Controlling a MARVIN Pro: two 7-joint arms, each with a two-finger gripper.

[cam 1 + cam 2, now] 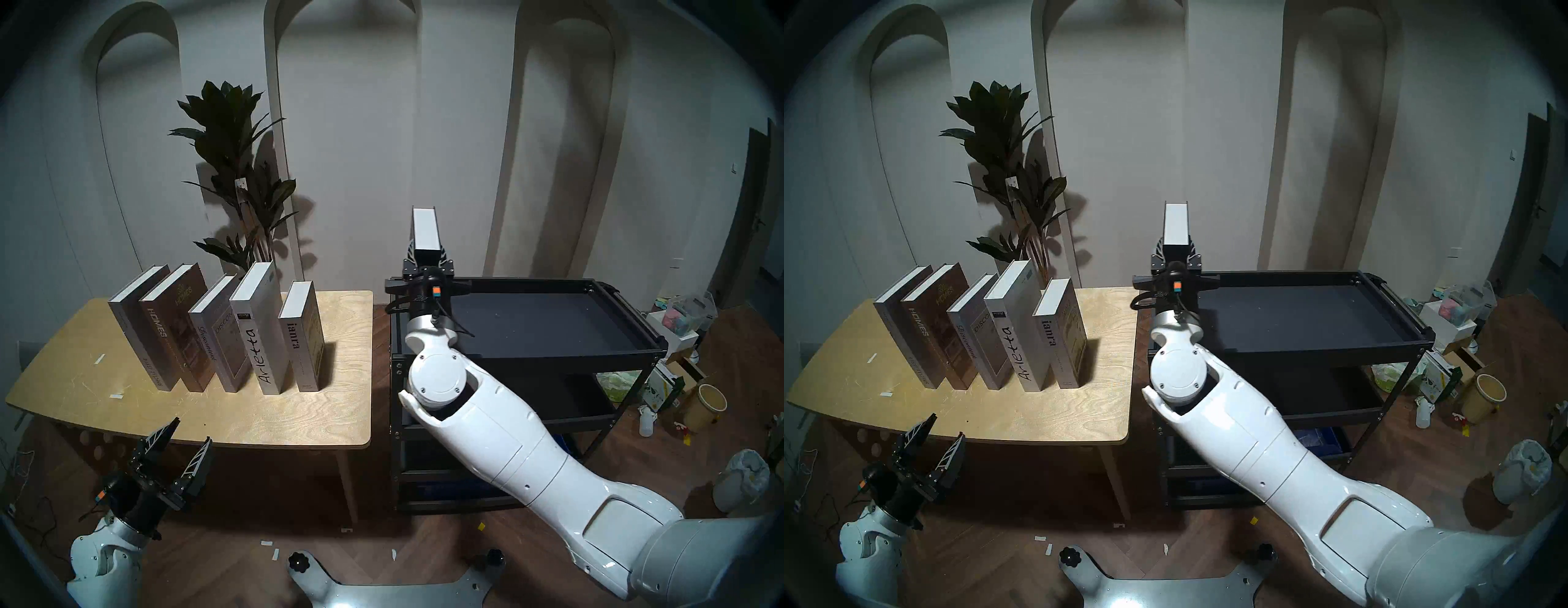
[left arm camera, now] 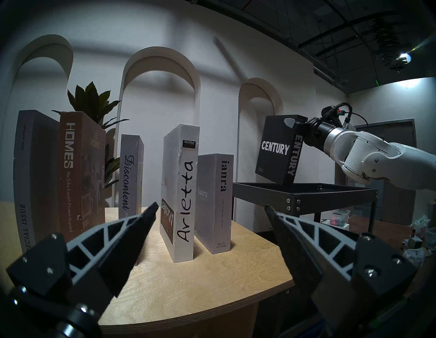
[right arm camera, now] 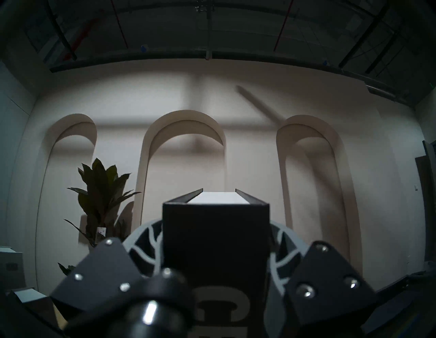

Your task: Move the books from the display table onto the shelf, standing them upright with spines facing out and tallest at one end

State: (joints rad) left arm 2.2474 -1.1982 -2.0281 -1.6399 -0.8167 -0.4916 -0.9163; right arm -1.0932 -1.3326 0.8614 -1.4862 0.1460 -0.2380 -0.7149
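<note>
The right gripper (image 1: 427, 254) has its jaws clamped on the spine end of the black "CENTURY" book (image 2: 276, 151), which hangs in the air above the near-left corner of the shelf (image 1: 628, 339), clear of the tray-like top level. In the left wrist view the book is tilted, its lower corner close over the shelf rim; whether that corner actually clears the rim I cannot say for sure from this angle. The shelf's top level holds no book yet.

The other five books are on the worktop (image 1: 297, 424), standing in a loose row with spines toward the robot: "Special Issue" (image 1: 135, 327) at the far left, then "HOMES" (image 1: 169, 335), "Discontent" (image 1: 212, 339), "Arletta" (image 1: 263, 335) and "ianra" (image 1: 301, 339) at the right. The left gripper (image 1: 180, 450) hovers off the near edge of the worktop with its jaws spread wide and nothing between them.

The main risk is in the set-down. The book is heavy, large and held only near one end, so it can pivot in the jaws as it comes down. If the tilted lower corner catches the raised rim, the book could be levered out of the grip or land leaning. Released while off vertical, with no neighbour or end wall to rest against, it would probably topple flat on the tray. It also needs its spine left facing outward, so the wrist angle at release matters.
</note>
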